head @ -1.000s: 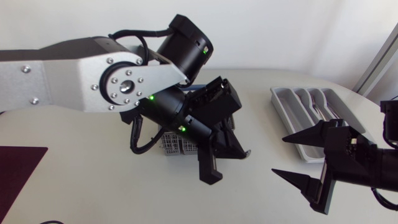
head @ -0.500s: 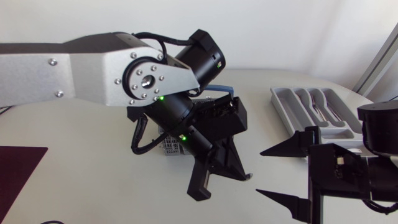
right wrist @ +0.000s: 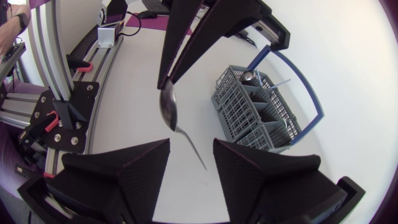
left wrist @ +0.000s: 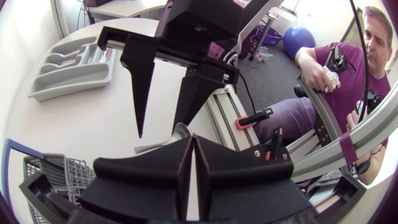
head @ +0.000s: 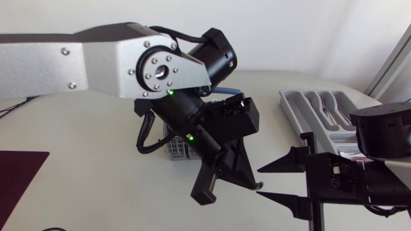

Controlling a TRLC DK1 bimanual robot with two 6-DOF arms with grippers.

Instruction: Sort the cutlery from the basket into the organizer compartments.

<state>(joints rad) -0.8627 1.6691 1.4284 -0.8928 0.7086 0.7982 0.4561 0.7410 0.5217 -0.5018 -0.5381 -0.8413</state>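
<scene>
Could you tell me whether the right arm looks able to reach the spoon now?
Probably yes: the spoon hangs from the left gripper, its handle free, pointing towards the open right gripper.

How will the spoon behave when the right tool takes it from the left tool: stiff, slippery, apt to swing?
The spoon looks like thin polished metal, so it is probably stiff and light, but slippery. The left tool pinches only the bowl's end, so the hanging handle may swing when touched. The open right tool should likely close on the handle squarely.

left arm (head: pixel 96 58): silver-grey link, screws, black joints, green LEDs, black cable | right arm (head: pixel 385 135): black
</scene>
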